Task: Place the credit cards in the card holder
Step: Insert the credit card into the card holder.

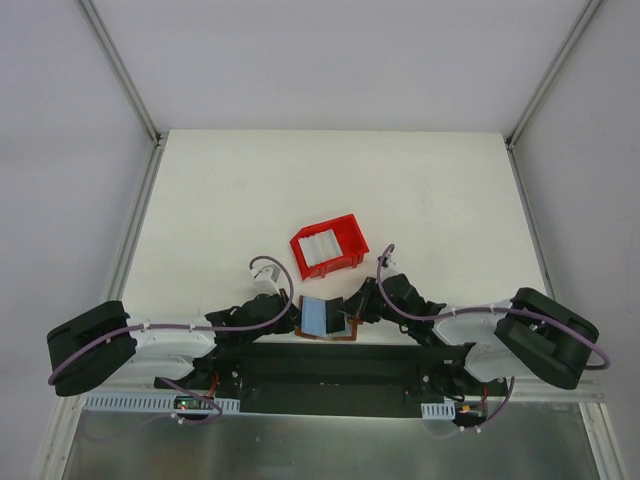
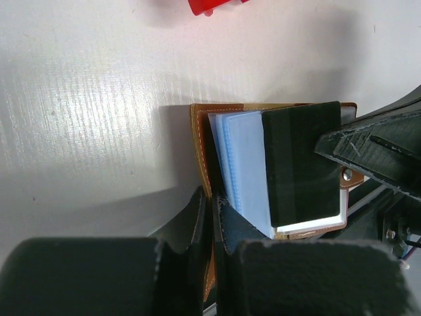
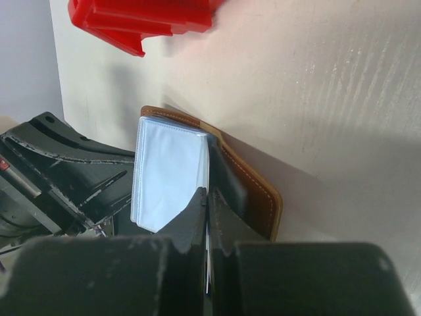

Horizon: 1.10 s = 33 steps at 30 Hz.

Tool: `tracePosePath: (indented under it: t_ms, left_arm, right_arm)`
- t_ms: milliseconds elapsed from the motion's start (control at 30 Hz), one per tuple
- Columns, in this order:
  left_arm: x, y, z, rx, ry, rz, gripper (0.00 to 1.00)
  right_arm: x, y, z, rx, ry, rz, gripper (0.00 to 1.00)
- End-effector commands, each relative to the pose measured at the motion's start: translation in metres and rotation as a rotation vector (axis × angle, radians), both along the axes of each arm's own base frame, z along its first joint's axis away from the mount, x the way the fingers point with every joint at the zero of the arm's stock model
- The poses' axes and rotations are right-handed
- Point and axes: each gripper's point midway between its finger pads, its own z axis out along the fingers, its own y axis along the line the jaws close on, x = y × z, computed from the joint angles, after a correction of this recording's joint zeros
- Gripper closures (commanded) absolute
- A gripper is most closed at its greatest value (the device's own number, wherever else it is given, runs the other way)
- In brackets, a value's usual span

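The brown card holder (image 1: 322,316) lies open at the table's near edge, between both grippers, with pale blue sleeves (image 2: 245,158) showing inside. My left gripper (image 2: 212,197) is shut on its brown left cover (image 2: 197,145); the top view shows this gripper (image 1: 293,312) at the holder's left side. My right gripper (image 3: 208,192) is shut on a thin pale card (image 3: 208,263), seen edge-on between the sleeves (image 3: 168,171) and the brown right cover (image 3: 260,191). In the top view it (image 1: 352,310) sits at the holder's right. More pale cards (image 1: 322,247) lie in the red tray.
The red open-topped tray (image 1: 300,243) stands just beyond the card holder, tilted; its edge shows in the left wrist view (image 2: 214,5) and the right wrist view (image 3: 141,20). A dark flat panel (image 2: 302,164) covers the holder's right half. Grey walls surround the white table (image 1: 200,200).
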Motion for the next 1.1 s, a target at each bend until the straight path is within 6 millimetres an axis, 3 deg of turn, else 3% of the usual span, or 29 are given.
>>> tracePosePath:
  t_ms: [0,567,1067]
  left_arm:
    - [-0.018,0.03,-0.042,0.143,0.087,0.011,1.0]
    - [-0.019,0.043,-0.051,0.133,0.087,0.061,1.0]
    - [-0.015,0.04,-0.048,0.102,0.069,0.067,1.0]
  right_arm:
    - [0.004,0.005,0.001,0.051,0.001,-0.04,1.0]
    - [-0.011,0.0,-0.022,0.01,0.063,-0.006,1.0]
    - [-0.022,0.017,-0.032,-0.016,0.109,0.006,1.0]
